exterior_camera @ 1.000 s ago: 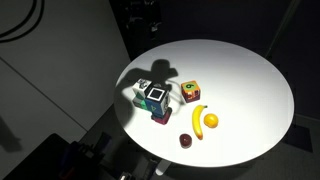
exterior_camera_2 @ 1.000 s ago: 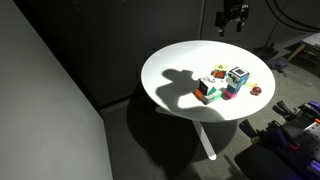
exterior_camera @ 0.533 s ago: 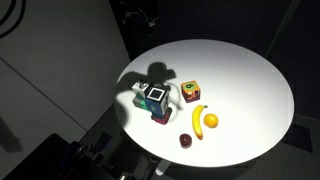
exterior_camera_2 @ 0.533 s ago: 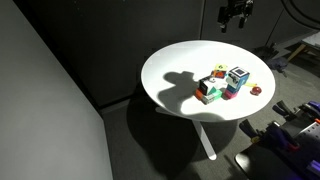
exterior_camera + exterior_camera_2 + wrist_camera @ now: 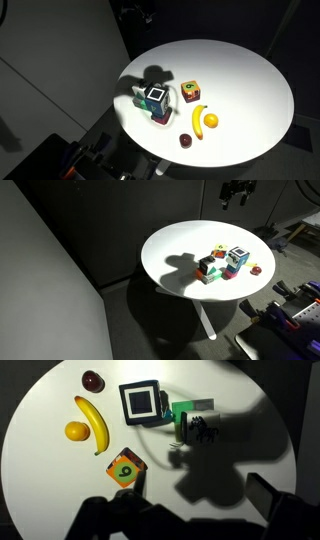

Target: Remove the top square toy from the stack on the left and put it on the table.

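The stack of square toys point(image 5: 155, 102) stands near the edge of the round white table point(image 5: 240, 70). Its top cube has a white face with a black square; it also shows in an exterior view point(image 5: 238, 256) and in the wrist view point(image 5: 140, 402). A green and white cube point(image 5: 190, 416) lies beside the stack. My gripper point(image 5: 236, 192) hangs high above the table. In the wrist view its dark fingers point(image 5: 195, 510) are spread apart and empty.
An orange cube with a 9 point(image 5: 125, 468), a banana point(image 5: 93, 422), an orange point(image 5: 77, 431) and a dark red fruit point(image 5: 93, 380) lie near the stack. The gripper's shadow point(image 5: 215, 455) falls on the table. The surroundings are dark.
The gripper has risen slightly and drifted a little sideways high above the table. The toys have not moved.
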Robot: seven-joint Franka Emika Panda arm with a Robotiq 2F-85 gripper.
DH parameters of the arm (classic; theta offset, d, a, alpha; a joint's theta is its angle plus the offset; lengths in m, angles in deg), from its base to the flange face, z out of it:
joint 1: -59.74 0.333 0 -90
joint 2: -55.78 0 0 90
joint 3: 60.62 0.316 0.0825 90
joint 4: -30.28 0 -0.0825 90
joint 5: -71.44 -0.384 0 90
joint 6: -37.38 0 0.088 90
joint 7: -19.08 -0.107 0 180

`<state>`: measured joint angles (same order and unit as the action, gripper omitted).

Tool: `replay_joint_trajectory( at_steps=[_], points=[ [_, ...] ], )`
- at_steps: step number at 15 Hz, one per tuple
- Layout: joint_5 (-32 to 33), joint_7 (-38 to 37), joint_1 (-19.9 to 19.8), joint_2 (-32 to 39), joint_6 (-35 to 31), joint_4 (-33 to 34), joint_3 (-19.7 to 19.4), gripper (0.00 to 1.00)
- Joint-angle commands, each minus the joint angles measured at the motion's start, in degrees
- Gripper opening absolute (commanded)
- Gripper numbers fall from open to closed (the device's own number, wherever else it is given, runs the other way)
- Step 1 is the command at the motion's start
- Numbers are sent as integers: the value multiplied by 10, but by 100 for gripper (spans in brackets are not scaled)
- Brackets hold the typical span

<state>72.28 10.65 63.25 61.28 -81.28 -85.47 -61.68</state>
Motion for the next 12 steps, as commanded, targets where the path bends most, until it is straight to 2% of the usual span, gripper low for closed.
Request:
replay_joint_trajectory(
  at_steps=[1, 2, 12],
  points=[
    [11, 3, -7, -30, -24, -32, 7, 100],
    [1, 0, -7, -7, -9, -8, 8, 100],
    [1, 0, -7, -14, -13, -16, 8, 100]
  ],
)
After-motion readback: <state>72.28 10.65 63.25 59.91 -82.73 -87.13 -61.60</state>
